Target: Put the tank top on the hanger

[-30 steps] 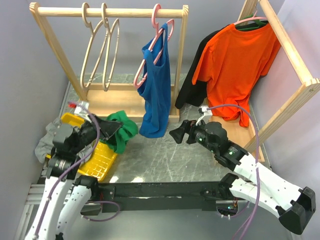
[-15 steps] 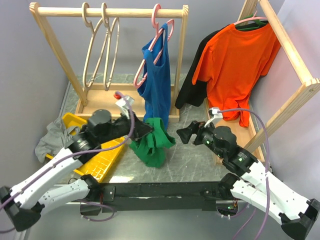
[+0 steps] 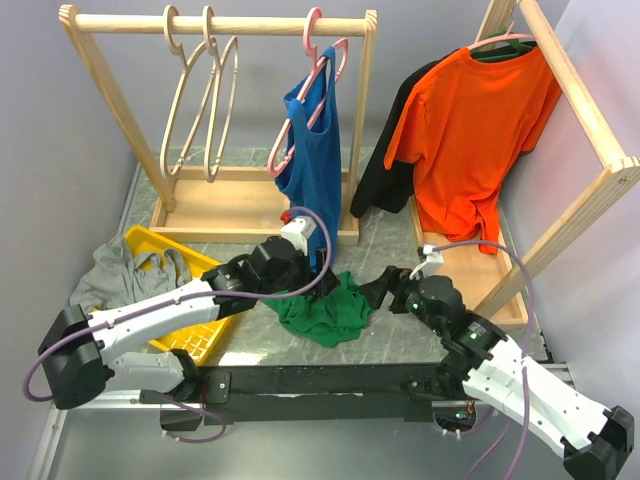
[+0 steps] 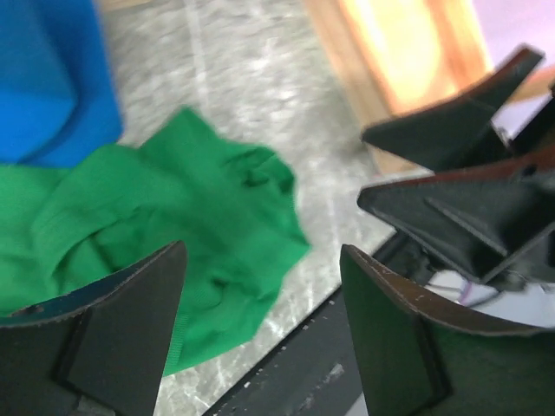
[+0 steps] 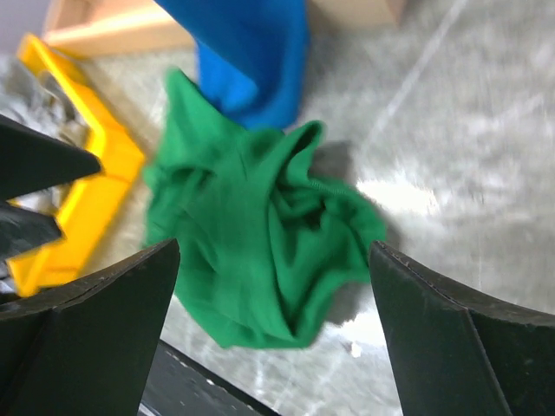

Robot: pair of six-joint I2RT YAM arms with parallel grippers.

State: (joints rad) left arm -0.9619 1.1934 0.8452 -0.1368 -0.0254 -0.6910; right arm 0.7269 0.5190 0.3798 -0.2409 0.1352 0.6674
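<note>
The green tank top (image 3: pixel 325 312) lies crumpled on the table between my two grippers, also seen in the left wrist view (image 4: pixel 173 225) and the right wrist view (image 5: pixel 260 251). My left gripper (image 3: pixel 328 287) hovers over its left side, open (image 4: pixel 260 321), with nothing between the fingers. My right gripper (image 3: pixel 378 290) faces the cloth from the right, open wide (image 5: pixel 273 321) and apart from it. The beige hanger (image 3: pixel 185 105) hangs on the left rack's rail beside a second one like it (image 3: pixel 222 110).
A blue tank top (image 3: pixel 310 170) hangs on a pink hanger (image 3: pixel 318 60) just behind the green cloth. A yellow bin (image 3: pixel 200 325) and a grey garment (image 3: pixel 120 270) lie at the left. An orange shirt (image 3: pixel 470 130) and a black garment (image 3: pixel 385 160) hang on the right rack.
My left arm swung right from the yellow bin with the green tank top, then opened and let it drop on the table. My right gripper moved down towards it.
</note>
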